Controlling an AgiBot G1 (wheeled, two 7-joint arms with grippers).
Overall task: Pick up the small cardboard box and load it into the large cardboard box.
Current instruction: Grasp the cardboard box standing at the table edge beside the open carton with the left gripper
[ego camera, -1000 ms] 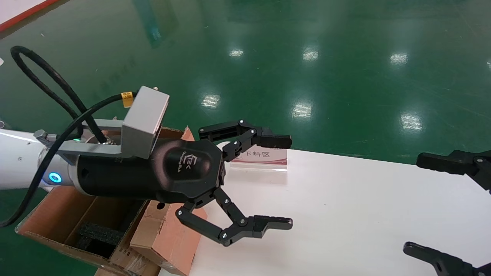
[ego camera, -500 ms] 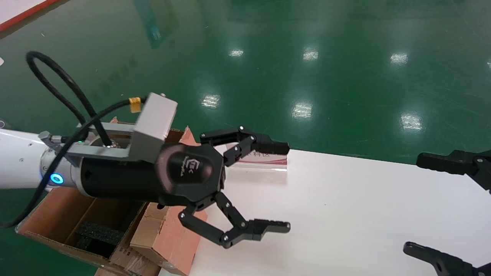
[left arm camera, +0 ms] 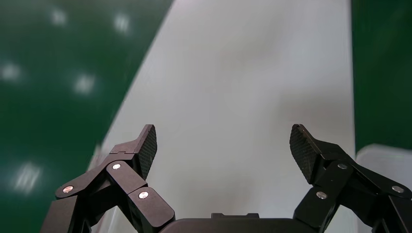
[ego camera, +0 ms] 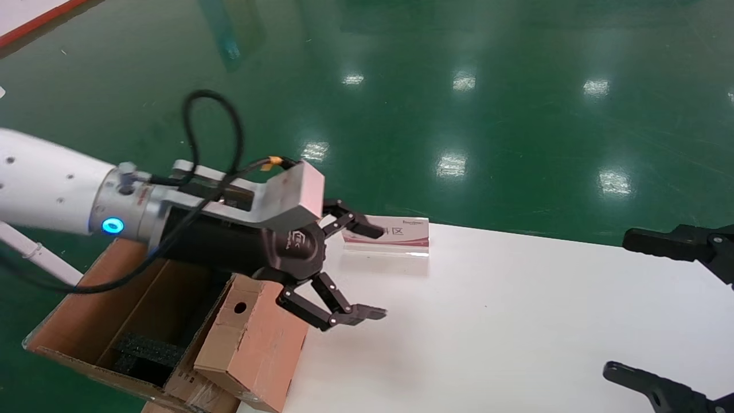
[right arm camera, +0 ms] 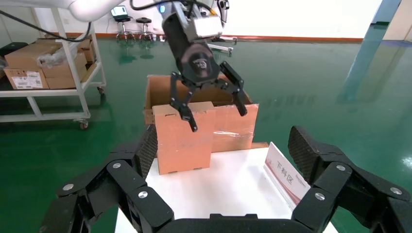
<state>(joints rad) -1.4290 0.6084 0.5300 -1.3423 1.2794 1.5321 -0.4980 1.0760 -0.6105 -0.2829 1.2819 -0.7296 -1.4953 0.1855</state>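
Left gripper [ego camera: 361, 272] has pulled back toward the left of the head frame and turned since a second ago; its fingers now span less of the picture, and the wrist cable that looped at upper left now arcs above the wrist. Fingers spread wide, holding nothing. Left wrist view agrees: both pads [left arm camera: 147, 144] apart, only white table [left arm camera: 243, 97] between them.

Small cardboard box [ego camera: 255, 338] sits at lower left of the head frame, on the table's [ego camera: 516, 321] left edge, standing upright next to the large cardboard box [ego camera: 86, 310]. Round hole in its paler face points up. Not gripped: lower finger is beside its upper right corner, touching or not I cannot tell. In the right wrist view the small cardboard box [right arm camera: 182, 141] stands at centre in front of the large cardboard box [right arm camera: 233, 126], with the left gripper [right arm camera: 209, 104] just above it, one finger in front of its face, the other to the right of it.

Large cardboard box is open, off the table's left side, black foam [ego camera: 140, 351] visible inside at lower left.

Sign holder [ego camera: 395, 235] with red-and-white card stands at the table's far edge, centre of head frame, partly behind the upper finger.

Right gripper [ego camera: 668, 321] parked at right edge of head frame, fingers wide apart, empty; its pads [right arm camera: 303, 150] frame the right wrist view.
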